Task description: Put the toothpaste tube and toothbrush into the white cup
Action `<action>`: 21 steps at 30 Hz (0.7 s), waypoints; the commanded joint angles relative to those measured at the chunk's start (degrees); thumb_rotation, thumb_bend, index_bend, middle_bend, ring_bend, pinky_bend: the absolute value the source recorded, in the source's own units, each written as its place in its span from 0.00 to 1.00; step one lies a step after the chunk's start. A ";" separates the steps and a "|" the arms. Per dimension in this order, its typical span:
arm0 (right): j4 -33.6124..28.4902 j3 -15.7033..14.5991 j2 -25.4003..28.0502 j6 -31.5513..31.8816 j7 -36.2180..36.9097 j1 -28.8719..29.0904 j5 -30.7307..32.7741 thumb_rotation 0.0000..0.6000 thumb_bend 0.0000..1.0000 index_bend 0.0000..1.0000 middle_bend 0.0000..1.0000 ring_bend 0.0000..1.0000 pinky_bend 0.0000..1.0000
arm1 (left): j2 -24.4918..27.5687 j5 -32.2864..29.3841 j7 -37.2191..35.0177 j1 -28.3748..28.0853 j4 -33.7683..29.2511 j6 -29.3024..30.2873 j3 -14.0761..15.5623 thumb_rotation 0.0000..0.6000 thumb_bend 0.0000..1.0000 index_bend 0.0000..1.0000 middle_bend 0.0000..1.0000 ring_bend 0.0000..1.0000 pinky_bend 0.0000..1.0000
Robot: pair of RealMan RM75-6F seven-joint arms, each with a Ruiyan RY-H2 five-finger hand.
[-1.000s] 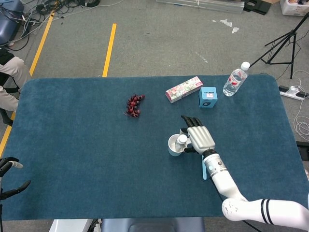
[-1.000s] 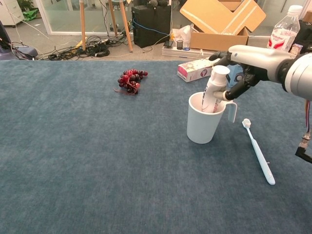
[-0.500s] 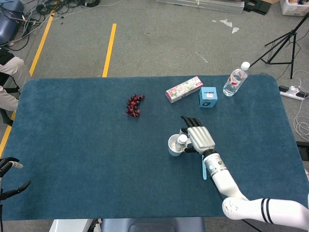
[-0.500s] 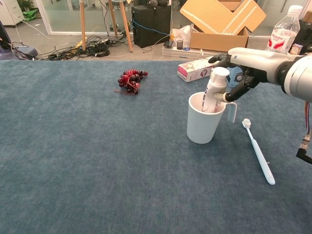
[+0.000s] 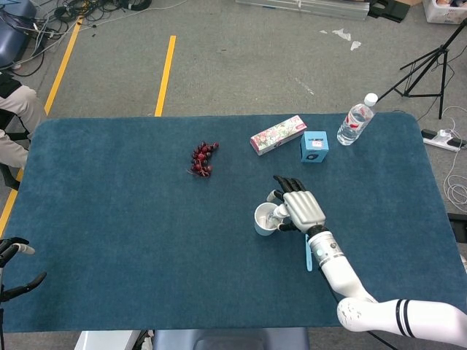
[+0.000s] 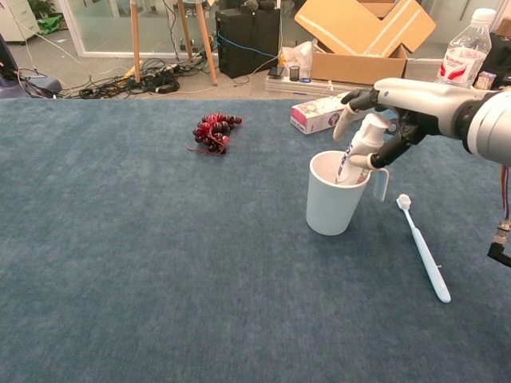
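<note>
Scanning from the left edge, we find the left hand (image 5: 14, 266) raised near the table corner, off the cloth, fingers apart and holding nothing. Further along lies a bunch of red grapes (image 6: 213, 132), well apart from the work. At centre-right stands the white cup (image 6: 335, 194), upright, with the toothpaste tube (image 6: 356, 149) inside it, cap end up and leaning to the right against the rim. The right hand (image 6: 389, 121) is at the tube's upper end: fingers arch over the cap and the thumb sits by the tube's side near the rim; we cannot tell whether it grips the tube or has let go. Just right of the cup, the light blue toothbrush (image 6: 423, 249) lies flat on the blue table (image 6: 144, 263), head toward the cup, apart from both cup and hand. Behind are a patterned box (image 5: 276, 135), a small blue box (image 5: 314, 146) and a water bottle (image 5: 355, 119).

We judge the first step all but complete. The next move calls for clearing the hand from the tube without tipping the cup, then pinching the thin brush off the cloth.
</note>
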 commanded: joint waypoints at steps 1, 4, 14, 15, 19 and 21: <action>-0.14 0.02 0.09 0.07 0.25 -0.08 -0.32 1.00 0.23 0.36 0.06 0.00 0.06 | -0.01 -0.01 0.03 -0.01 0.00 -0.04 0.00 1.00 0.03 0.47 0.36 0.31 0.38; -0.71 0.06 0.44 0.43 0.74 -0.34 -1.15 1.00 0.23 0.35 0.06 0.00 0.06 | -0.02 -0.02 0.12 -0.03 -0.01 -0.10 0.01 1.00 0.03 0.47 0.37 0.31 0.38; -7.61 -0.16 5.18 4.32 1.42 -2.70 -7.35 1.00 0.23 0.34 0.06 0.00 0.06 | -0.13 -0.13 0.34 -0.11 -0.02 -0.32 0.01 1.00 0.03 0.47 0.37 0.31 0.38; -8.57 -0.28 5.96 4.84 1.29 -3.04 -8.11 1.00 0.23 0.33 0.06 0.00 0.06 | -0.14 -0.15 0.38 -0.12 -0.02 -0.34 0.01 1.00 0.03 0.47 0.37 0.31 0.38; -13.15 -0.84 9.89 7.56 0.61 -4.88 -11.64 1.00 0.23 0.31 0.06 0.00 0.07 | -0.16 -0.38 0.48 -0.14 -0.01 -0.39 -0.10 1.00 0.03 0.47 0.36 0.31 0.38; -15.49 -1.20 12.21 9.25 0.18 -6.09 -13.69 1.00 0.23 0.31 0.06 0.00 0.12 | -0.18 -0.48 0.54 -0.15 -0.03 -0.41 -0.15 1.00 0.03 0.47 0.36 0.31 0.38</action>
